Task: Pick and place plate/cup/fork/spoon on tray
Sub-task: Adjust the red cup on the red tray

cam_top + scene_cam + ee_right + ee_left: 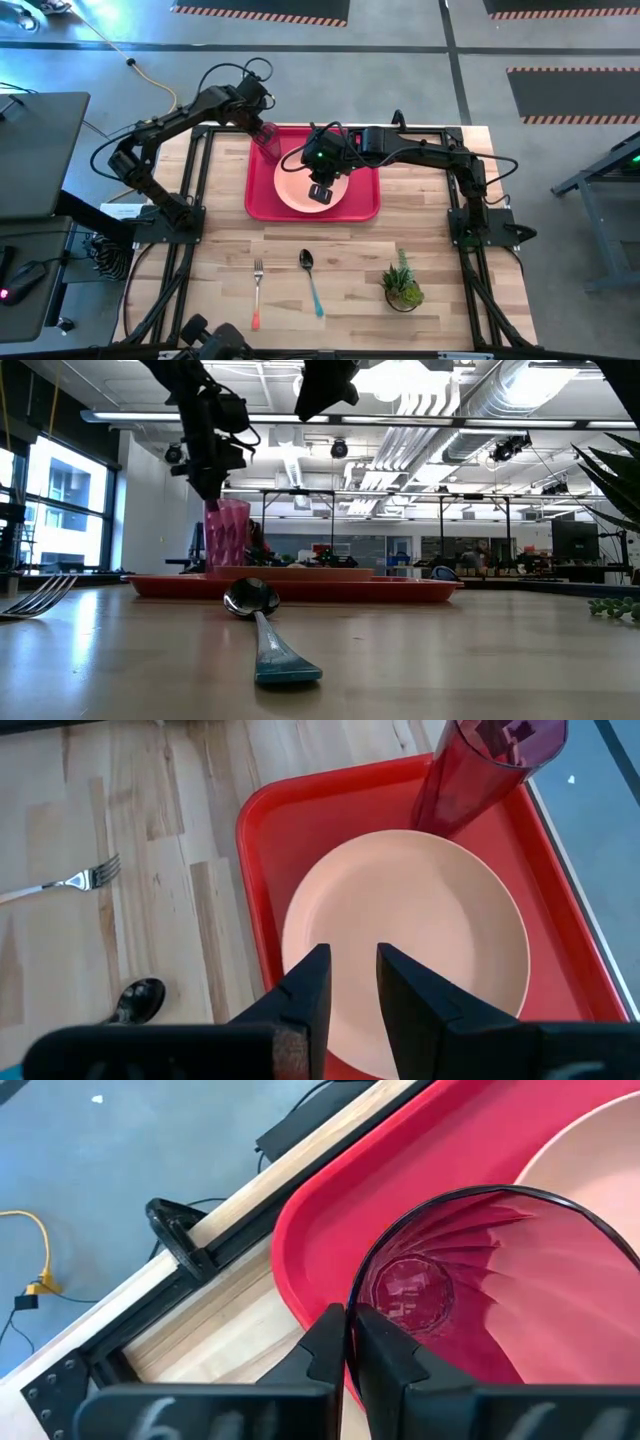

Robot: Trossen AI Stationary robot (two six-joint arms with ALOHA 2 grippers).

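Note:
The translucent red-pink cup (266,138) stands in the far left corner of the red tray (365,205), and my left gripper (349,1342) is shut on its rim. The salmon-pink plate (295,185) lies flat on the tray. My right gripper (350,965) hovers open above the plate, with nothing between its fingers. The orange-handled fork (257,290) and the teal-handled spoon (311,282) lie on the bare wood near the table's front edge. My left gripper pinches the cup's wall at the rim (352,1302), one finger inside the cup and one outside. The fingers come from above, slanting down from the table's left. The cup (228,565) stands upright with its base on the tray.
A small potted plant (402,285) stands at the front right of the table. Free wood lies between the tray and the cutlery. Black frame rails (195,180) run along both sides of the table.

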